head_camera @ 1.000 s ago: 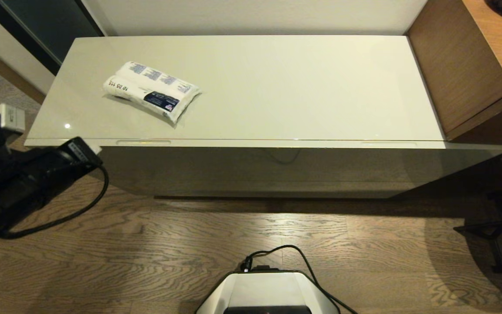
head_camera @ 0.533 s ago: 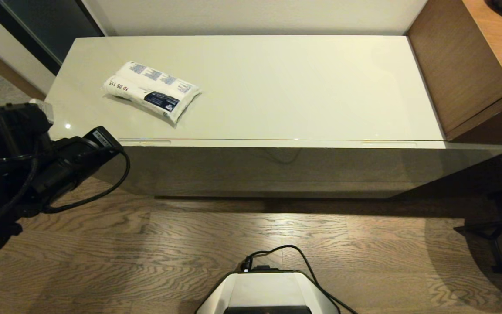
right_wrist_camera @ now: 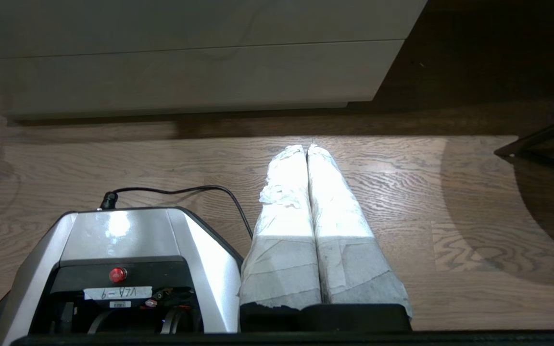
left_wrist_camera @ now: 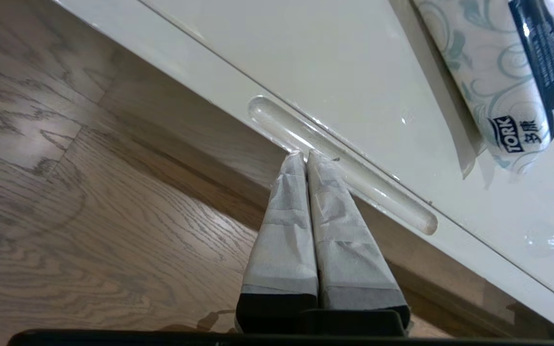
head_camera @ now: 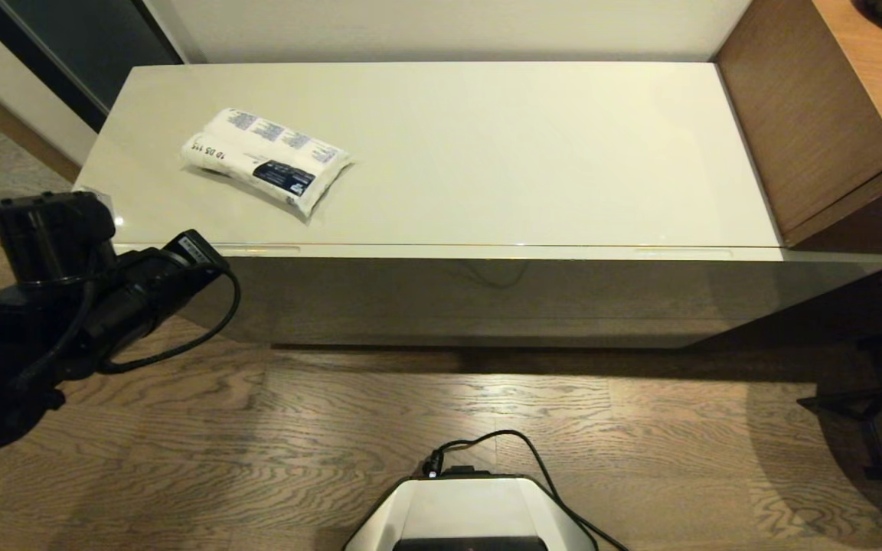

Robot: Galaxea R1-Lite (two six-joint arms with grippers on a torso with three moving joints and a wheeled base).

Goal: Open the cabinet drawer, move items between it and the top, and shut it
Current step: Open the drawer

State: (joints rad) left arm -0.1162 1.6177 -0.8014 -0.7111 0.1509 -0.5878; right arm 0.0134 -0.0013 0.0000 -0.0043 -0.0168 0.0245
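One white pack [head_camera: 266, 159] on cabinet top [head_camera: 487, 145]

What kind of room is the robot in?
Probably a bedroom or hotel room: a long glossy cream cabinet with a tissue pack on top, a wooden desk beside it, and a wood-plank floor.

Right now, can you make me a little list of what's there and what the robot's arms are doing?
pack: white pack lying on the cabinet top, toward its left end
drawer: shut
left pincer: shut, tips at the groove handle on the drawer's front edge
right pincer: shut, parked low over the wood floor, beside the robot's base
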